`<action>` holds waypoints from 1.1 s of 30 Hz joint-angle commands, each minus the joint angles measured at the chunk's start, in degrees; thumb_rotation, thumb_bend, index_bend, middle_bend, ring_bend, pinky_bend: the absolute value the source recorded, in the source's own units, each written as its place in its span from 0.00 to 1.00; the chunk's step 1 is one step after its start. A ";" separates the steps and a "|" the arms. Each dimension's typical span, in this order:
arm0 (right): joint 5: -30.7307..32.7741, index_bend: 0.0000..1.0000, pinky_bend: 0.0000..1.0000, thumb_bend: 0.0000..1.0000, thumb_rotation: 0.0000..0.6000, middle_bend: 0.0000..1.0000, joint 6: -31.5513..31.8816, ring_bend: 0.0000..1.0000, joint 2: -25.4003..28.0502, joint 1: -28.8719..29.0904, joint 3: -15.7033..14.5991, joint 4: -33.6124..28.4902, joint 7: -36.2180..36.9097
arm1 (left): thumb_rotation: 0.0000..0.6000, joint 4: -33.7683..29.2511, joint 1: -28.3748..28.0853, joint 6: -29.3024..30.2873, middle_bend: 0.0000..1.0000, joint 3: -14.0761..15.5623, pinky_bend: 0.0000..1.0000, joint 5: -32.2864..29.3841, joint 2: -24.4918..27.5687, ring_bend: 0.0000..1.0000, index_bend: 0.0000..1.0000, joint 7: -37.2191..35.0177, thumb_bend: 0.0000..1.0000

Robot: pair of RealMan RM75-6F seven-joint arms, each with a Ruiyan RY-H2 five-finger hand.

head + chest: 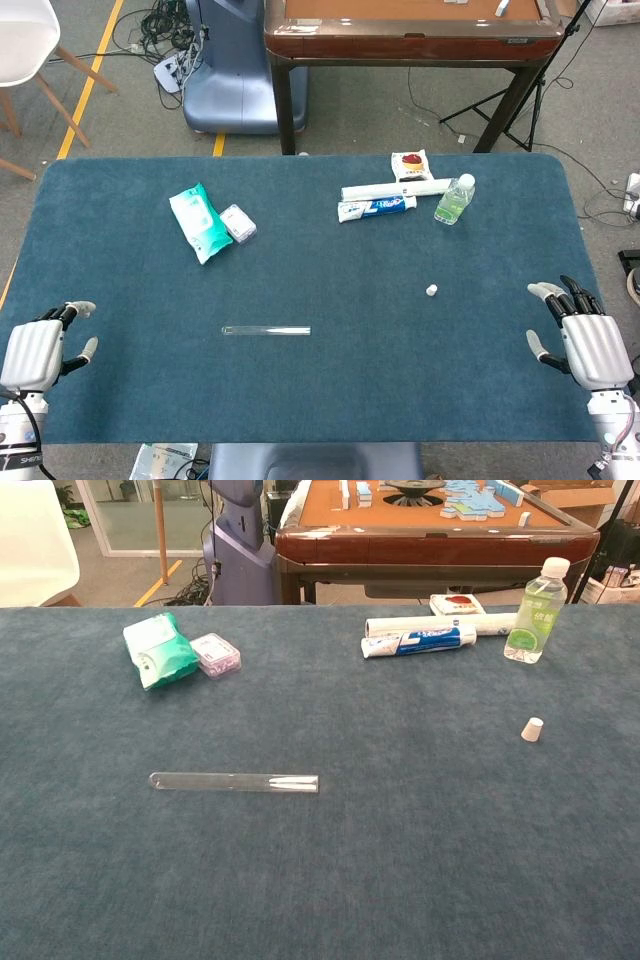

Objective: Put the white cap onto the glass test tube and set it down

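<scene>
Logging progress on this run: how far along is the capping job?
Nothing done yet. The clear glass test tube lies flat on the blue table mat, uncapped, and the small white cap sits apart from it, nearer the right side. The left hand and right hand hover at the mat's edges, holding nothing. Left: pick up both, cap the tube, set it down.

My hands (40, 352) are white with black fingers, hovering over a teal-blue cloth (420, 860). Right of the clear tube (233, 781) lies a white cap (532, 729). Beyond the tube sit a green-and-white packet (158, 651), a blue-and-white toothpaste (418, 641) and a green-labelled bottle (534, 611).
</scene>
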 commanded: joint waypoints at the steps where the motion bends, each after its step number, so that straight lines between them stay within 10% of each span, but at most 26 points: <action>1: -0.14 0.21 0.17 0.37 1.00 0.23 0.26 0.09 0.02 -0.03 0.11 0.00 0.01 | 1.00 0.08 -0.01 -0.12 0.39 0.09 0.50 0.05 -0.07 0.39 0.35 -0.05 0.29; 14: -0.28 0.21 0.19 0.37 1.00 0.30 0.11 0.17 0.05 0.32 0.40 -0.12 -0.95 | 1.00 0.02 0.49 0.39 0.39 0.42 0.50 0.75 0.05 0.39 0.35 -0.49 0.29; 25: 4.07 0.21 0.90 0.41 1.00 0.86 -11.86 0.94 1.62 6.76 0.80 -4.08 -10.33 | 1.00 0.27 0.71 0.41 0.39 0.61 0.50 1.00 -0.28 0.39 0.36 -0.87 0.29; 33: 21.70 0.21 1.00 0.62 1.00 1.00 -26.44 1.00 -0.97 15.69 1.96 -4.46 -22.91 | 1.00 0.61 1.00 0.36 0.39 0.66 0.50 0.65 -0.25 0.38 0.36 -1.21 0.29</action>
